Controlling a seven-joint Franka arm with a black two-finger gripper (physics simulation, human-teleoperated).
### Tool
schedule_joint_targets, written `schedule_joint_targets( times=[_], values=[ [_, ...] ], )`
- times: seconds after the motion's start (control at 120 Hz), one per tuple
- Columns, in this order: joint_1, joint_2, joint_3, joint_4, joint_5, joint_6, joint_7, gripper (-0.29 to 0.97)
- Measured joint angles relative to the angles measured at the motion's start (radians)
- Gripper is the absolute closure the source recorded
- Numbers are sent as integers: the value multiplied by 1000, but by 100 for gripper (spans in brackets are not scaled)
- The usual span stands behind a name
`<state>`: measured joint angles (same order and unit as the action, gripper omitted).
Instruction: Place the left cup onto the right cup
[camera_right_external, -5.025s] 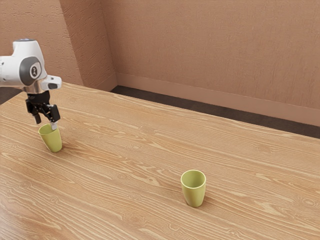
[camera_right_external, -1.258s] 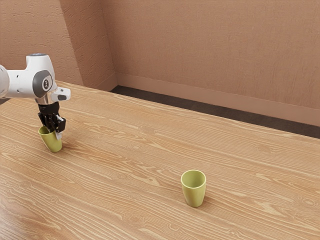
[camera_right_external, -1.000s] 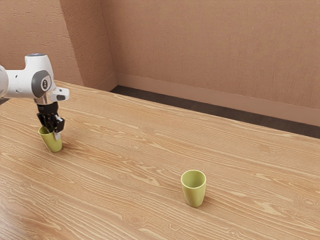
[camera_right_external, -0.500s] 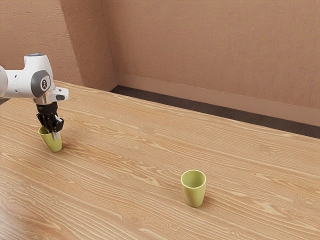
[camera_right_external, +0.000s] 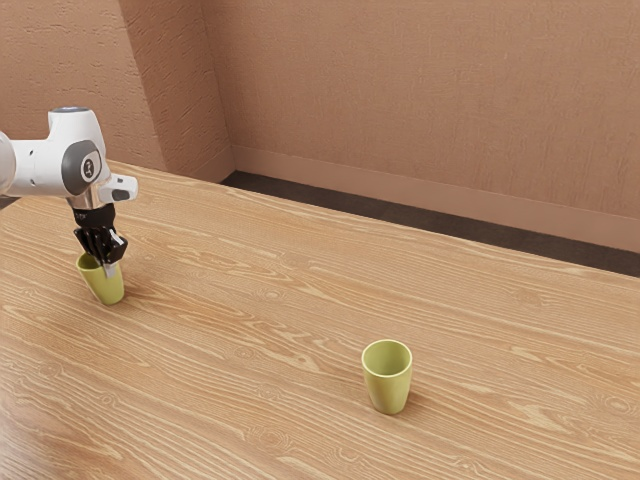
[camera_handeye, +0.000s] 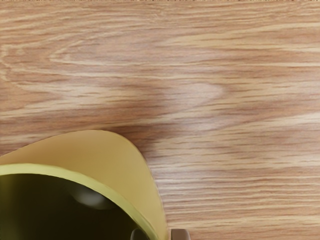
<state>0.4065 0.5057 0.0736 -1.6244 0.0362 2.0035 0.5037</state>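
Wrist view: the left cup (camera_handeye: 107, 165) sits right under the hand, its thin rim curving past the two fingertips of the gripper (camera_handeye: 156, 234). One tip shows inside the cup's wall and one outside, so the gripper looks pinched on that wall at the rim. The dark hollow of the cup holds nothing that I can see.

In the exterior view the same cup stands upright, with its base on or just above the worktop (camera_right_external: 300, 300); I cannot tell which. It looks like a light, stiff, smooth shell. A grip on the rim wall suits it, though I judge it could swing or slip if carried fast. Firm pressure and a level carry would help.

The right cup (camera_right_external: 386, 376) stands upright and empty, well apart from the left cup, toward the exterior view's right. Behind the left cup rises the brown wall (camera_right_external: 450, 90).
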Motion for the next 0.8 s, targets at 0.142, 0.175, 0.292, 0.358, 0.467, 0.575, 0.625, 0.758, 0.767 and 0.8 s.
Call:
schedule_joint_targets(
  times=[0.142, 0.175, 0.292, 0.358, 0.467, 0.575, 0.625, 0.758, 0.767, 0.8],
  values=[
    [0, 0, 0, 0, 1, 1, -1, 77],
    [0, 0, 0, 0, 1, 1, -2, 77],
    [0, -1, 0, 0, 3, 2, -4, 78],
    [0, -4, 0, 0, 4, 3, -5, 78],
    [-2, -13, 0, -2, 4, 3, -7, 78],
    [-3, -25, 0, -4, 4, 3, -8, 79],
    [-5, -33, 1, -7, 4, 4, -9, 79],
    [-11, -51, 1, -12, 4, 4, -10, 79],
    [-11, -52, 1, -12, 4, 4, -10, 79],
    [-13, -58, 1, -12, 4, 3, -10, 79]
  ],
)
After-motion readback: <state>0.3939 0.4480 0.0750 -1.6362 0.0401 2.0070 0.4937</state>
